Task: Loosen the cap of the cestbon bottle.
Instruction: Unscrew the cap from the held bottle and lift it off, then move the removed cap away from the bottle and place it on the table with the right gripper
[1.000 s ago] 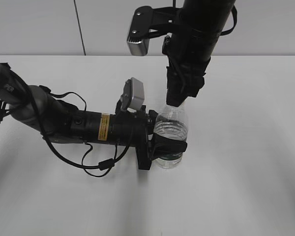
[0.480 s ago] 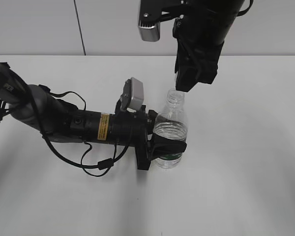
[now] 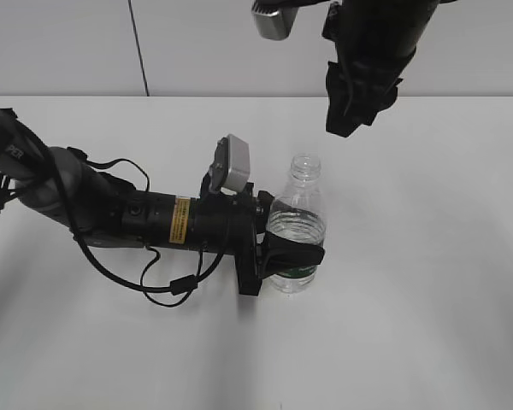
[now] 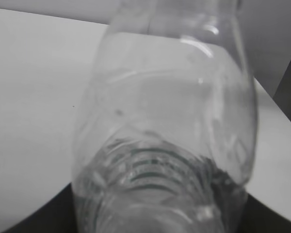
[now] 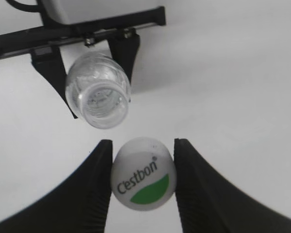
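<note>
Bottle [image 3: 296,229] stands upright on the white table [image 3: 427,282], clamped round its lower body by the left pincer [image 3: 292,254], whose black fingers wrap the ribbed part just above the green label. Its neck is open, with no cap on it. The left arm [image 3: 111,209] lies low along the table, reaching in from the left, a loose black cable [image 3: 167,286] drooping beneath it. From the left wrist the bottle [image 4: 165,131] fills the frame, clear and blurred, with ribbed plastic showing near the bottom.

Up and to the right of the open mouth hangs the right pincer [image 3: 349,120], well clear of the bottle. Its two dark fingers [image 5: 89,194] are clenched on the cap [image 5: 143,179], white with "C'estbon" and a green half-circle on top. Past the cap, the bottle's open mouth [image 5: 100,101] sits between the left pincer's fingers.
</note>
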Motion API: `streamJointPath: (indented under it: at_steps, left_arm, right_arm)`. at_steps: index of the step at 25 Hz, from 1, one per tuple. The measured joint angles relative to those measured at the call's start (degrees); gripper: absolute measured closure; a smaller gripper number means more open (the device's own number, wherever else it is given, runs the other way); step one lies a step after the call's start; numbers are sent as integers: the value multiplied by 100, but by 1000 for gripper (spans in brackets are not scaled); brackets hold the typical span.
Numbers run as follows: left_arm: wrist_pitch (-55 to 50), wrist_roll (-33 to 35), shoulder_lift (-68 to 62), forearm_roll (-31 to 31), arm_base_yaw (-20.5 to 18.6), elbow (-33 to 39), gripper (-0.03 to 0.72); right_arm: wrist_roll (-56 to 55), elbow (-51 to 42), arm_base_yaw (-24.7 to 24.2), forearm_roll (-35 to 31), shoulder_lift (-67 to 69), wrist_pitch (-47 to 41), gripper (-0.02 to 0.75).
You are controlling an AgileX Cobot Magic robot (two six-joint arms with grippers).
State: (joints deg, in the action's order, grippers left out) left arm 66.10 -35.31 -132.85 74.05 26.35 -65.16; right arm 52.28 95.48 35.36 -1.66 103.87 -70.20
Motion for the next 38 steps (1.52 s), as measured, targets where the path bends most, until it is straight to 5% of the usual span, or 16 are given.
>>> streamJointPath:
  at_steps: [6,12,20,28,38]
  left_arm:
    - [4,0,0,2,0,0,324]
    - [4,0,0,7,0,0,324]
    - [7,0,0,6,-6,0,324]
    - [7,0,0,1,-6,0,324]
    - [7,0,0,1,-6,0,324]
  right_arm:
    - [-1991,0,-302,762,-13,0,439]
    - [-3740,-68,-1407,271,-13,0,439]
    - [-4685,-1034,-2573,166,-13,317,439]
    - [-4813,-2251,-2740,-183,260,1680,439]
    - [-4813,-2391,-2740,-370,1066,2443,439]
